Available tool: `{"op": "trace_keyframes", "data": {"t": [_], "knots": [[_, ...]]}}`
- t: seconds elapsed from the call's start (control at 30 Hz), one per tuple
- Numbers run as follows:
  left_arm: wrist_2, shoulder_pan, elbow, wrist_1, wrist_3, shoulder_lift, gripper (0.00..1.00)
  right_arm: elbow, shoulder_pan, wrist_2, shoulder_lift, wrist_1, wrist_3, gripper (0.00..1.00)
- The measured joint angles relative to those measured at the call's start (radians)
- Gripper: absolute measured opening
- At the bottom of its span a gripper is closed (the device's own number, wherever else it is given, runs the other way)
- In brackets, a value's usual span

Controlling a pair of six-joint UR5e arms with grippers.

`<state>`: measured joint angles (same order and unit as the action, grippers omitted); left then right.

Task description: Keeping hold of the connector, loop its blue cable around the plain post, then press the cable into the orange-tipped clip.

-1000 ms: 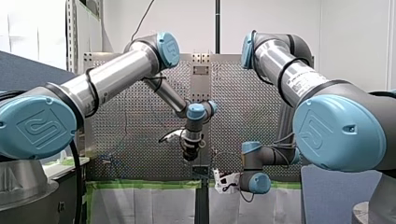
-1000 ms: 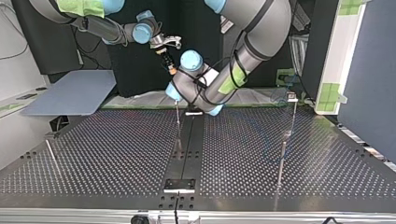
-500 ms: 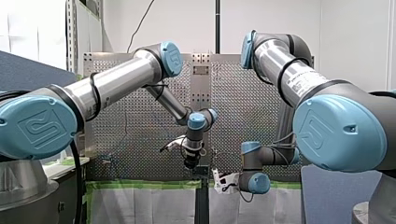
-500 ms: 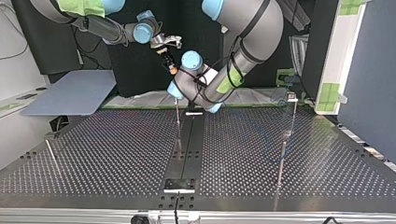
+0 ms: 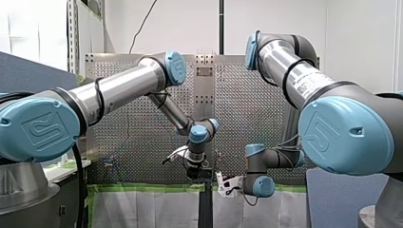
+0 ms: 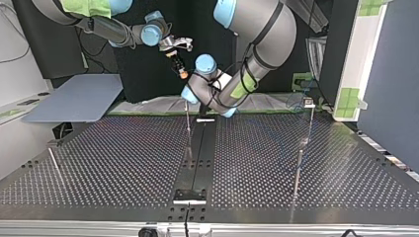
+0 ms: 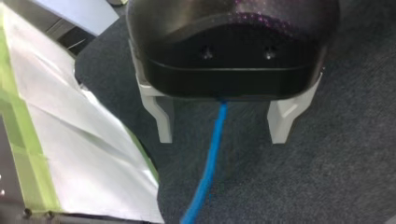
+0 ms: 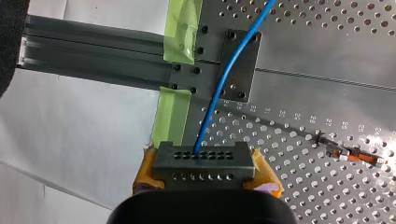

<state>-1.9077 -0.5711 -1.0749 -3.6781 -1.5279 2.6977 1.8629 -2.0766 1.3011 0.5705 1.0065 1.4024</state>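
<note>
In the right wrist view my right gripper (image 8: 204,176) is shut with its yellow pads (image 8: 144,171) on a grey connector (image 8: 203,157) with rows of holes. The blue cable (image 8: 224,79) leaves the connector and runs over a small metal plate (image 8: 243,70) onto the perforated table. An orange-tipped clip (image 8: 359,155) stands beside it, off to one side of the gripper. My left gripper (image 7: 223,126) is open, its pale fingers (image 7: 163,121) wide apart. The blue cable (image 7: 210,158) passes loosely between them, touching neither. A thin plain post (image 6: 188,126) stands mid-table.
Other thin posts rise at the top view's right (image 6: 302,143) and left (image 6: 53,163). Green tape (image 8: 180,32) and white sheeting (image 7: 74,154) edge the table. Below the left gripper lies grey carpet (image 7: 336,158). A grey board (image 6: 74,101) sits at the top view's left.
My left arm has lowered its wrist and gripper in the front view, towards the table's near edge. My right arm has held still with the connector.
</note>
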Motion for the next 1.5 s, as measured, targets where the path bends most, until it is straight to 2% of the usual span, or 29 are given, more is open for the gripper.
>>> {"op": "trace_keyframes", "data": {"t": [0.33,0.6,0.8,1.1,1.17,1.2,1.23,1.27,1.3,1.33,1.37,1.4,1.43,1.47,1.5], "knots": [[-0.009,0.008,-0.007,0.048,-0.003,0.046,1.0,0.0,0.0,0.0,0.0,0.0,0.001,0.0],[-0.006,0.017,-0.01,0.093,-0.025,0.107,1.0,-0.003,0.0,0.0,0.0,0.001,0.002,0.0],[-0.002,0.028,-0.039,0.137,-0.033,0.116,1.0,-0.005,0.0,0.0,0.0,0.001,0.004,0.0],[-0.002,0.031,-0.042,0.162,-0.036,0.115,1.0,-0.005,0.0,0.0,0.0,0.0,0.005,0.0],[-0.004,0.03,-0.042,0.169,-0.036,0.115,0.8,-0.005,-0.001,0.0,0.0,0.0,0.005,0.0],[-0.006,0.03,-0.042,0.172,-0.035,0.115,0.8,-0.005,-0.001,0.0,0.0,0.0,0.005,0.0],[-0.007,0.03,-0.042,0.173,-0.035,0.115,0.63,-0.005,-0.001,0.0,0.0,0.0,0.005,0.0],[-0.011,0.03,-0.042,0.175,-0.034,0.115,0.54,-0.006,-0.001,0.0,0.0,0.0,0.005,0.0],[-0.014,0.03,-0.041,0.177,-0.033,0.115,0.54,-0.006,-0.001,0.0,0.0,0.0,0.005,0.0],[-0.019,0.03,-0.041,0.178,-0.032,0.115,0.37,-0.006,-0.001,0.0,0.0,0.0,0.005,0.0],[-0.028,0.029,-0.041,0.18,-0.031,0.115,0.25,-0.006,-0.001,0.0,0.0,0.0,0.005,0.0],[-0.035,0.029,-0.041,0.18,-0.03,0.115,0.25,-0.006,-0.001,0.0,0.0,0.0,0.005,0.0],[-0.042,0.029,-0.041,0.181,-0.03,0.115,0.07,-0.006,-0.001,0.0,0.0,0.0,0.005,0.0],[-0.052,0.028,-0.041,0.182,-0.03,0.115,0.0,-0.006,-0.001,0.0,0.0,0.0,0.005,0.0],[-0.06,0.028,-0.04,0.184,-0.03,0.115,0.0,-0.006,-0.001,0.0,0.0,0.0,0.005,0.0]]}}
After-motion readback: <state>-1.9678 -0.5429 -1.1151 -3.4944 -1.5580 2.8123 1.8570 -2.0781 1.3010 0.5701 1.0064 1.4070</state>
